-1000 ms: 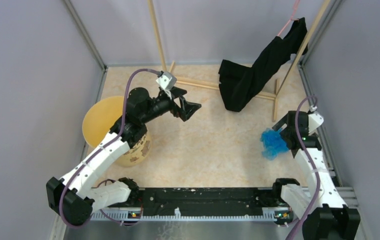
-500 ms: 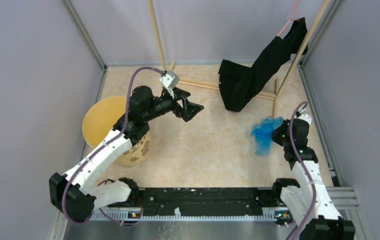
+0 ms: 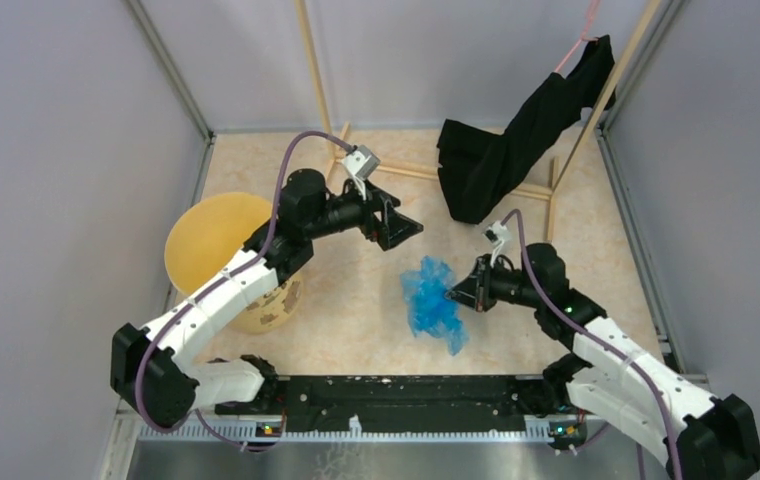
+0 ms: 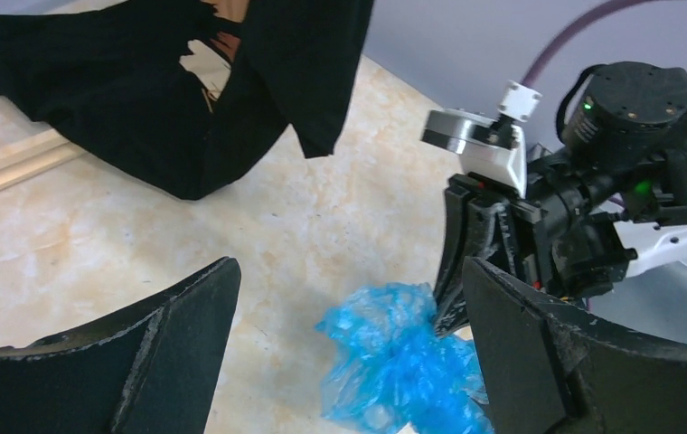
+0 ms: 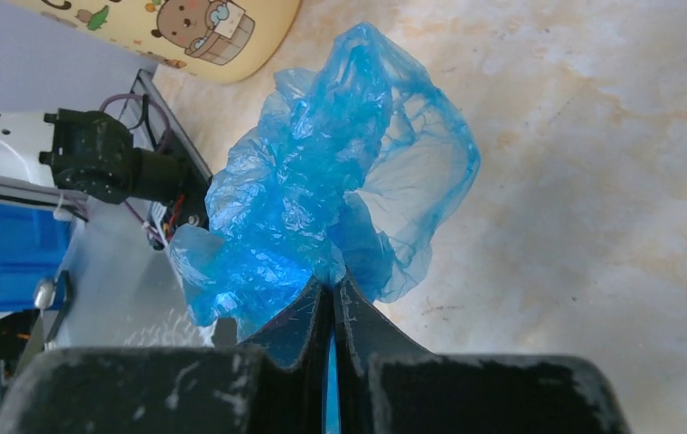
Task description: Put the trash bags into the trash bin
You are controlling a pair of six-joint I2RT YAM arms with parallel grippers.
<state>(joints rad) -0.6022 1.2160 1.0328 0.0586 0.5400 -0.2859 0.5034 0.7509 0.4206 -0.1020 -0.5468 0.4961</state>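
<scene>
Because the right pincer [image 5: 333, 291] has both jaws pressed flat together on a pinch of film, the trash bag [image 5: 322, 194] hangs from it as one crumpled blue bunch rather than lying spread. The grip is on a thin fold at the edge of the bunch, and most of the bag billows free beyond the fingertips. Judgement: so small a bite should carry film this light, but it could slip if the bag snags.

Bag position: over the middle of the surface, somewhat right of centre and toward the near edge. A loose tail trails toward the near edge; cannot tell whether it brushes the surface.

Next out, the left pincer [image 3: 397, 224]: jaws wide apart, nothing between them, held on the far-left side of the bag and apart from it. Its wrist view looks straight at the bag and the right pincer. It reads as standing ready to take the bag over, but that is a guess only.

Further left, the trash bin [image 3: 206, 240]: upright by the left edge, mouth up, its near-right side under the left arm. No blue shows in the visible part of its interior. It is well apart from the bag, so the carry across is not yet done. That gap may explain a meeting of the pincers mid-surface.

At the far right corner, a black garment [image 3: 501, 150] drapes from a wooden rack [image 3: 316, 70], away from both arms.
</scene>
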